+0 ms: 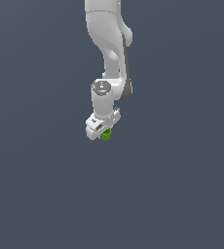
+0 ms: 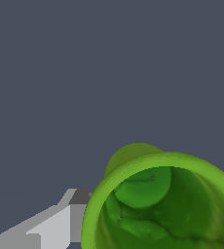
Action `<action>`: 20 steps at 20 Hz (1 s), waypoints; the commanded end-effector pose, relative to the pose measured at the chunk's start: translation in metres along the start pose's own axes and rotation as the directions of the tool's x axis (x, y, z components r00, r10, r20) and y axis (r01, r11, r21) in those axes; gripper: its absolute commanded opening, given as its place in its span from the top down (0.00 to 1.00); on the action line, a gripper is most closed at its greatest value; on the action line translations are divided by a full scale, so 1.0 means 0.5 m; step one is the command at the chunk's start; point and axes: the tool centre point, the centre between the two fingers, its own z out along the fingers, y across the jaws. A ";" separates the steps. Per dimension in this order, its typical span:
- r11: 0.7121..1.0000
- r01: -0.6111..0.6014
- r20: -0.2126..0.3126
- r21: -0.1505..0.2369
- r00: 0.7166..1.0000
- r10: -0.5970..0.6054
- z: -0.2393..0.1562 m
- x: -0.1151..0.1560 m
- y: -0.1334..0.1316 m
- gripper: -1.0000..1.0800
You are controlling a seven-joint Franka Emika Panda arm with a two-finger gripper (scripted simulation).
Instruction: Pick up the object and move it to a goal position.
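Note:
The object (image 1: 106,134) is a tiny bright green cup that shows just under the white hand in the exterior view. My gripper (image 1: 104,131) points downward and is shut on it. In the wrist view the object (image 2: 153,204) fills the near corner, its hollow top facing the camera and its rim very close. One grey-white finger (image 2: 60,221) presses against the cup's outer wall; the other finger is hidden behind the cup.
The white arm (image 1: 111,44) comes down from the top of the exterior view. Everything around it is a plain dark grey-blue ground (image 1: 182,185) with no other objects or marks in sight.

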 end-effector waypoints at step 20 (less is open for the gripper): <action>1.000 0.002 0.002 0.004 1.000 -0.002 -0.201 -0.050 0.009 1.00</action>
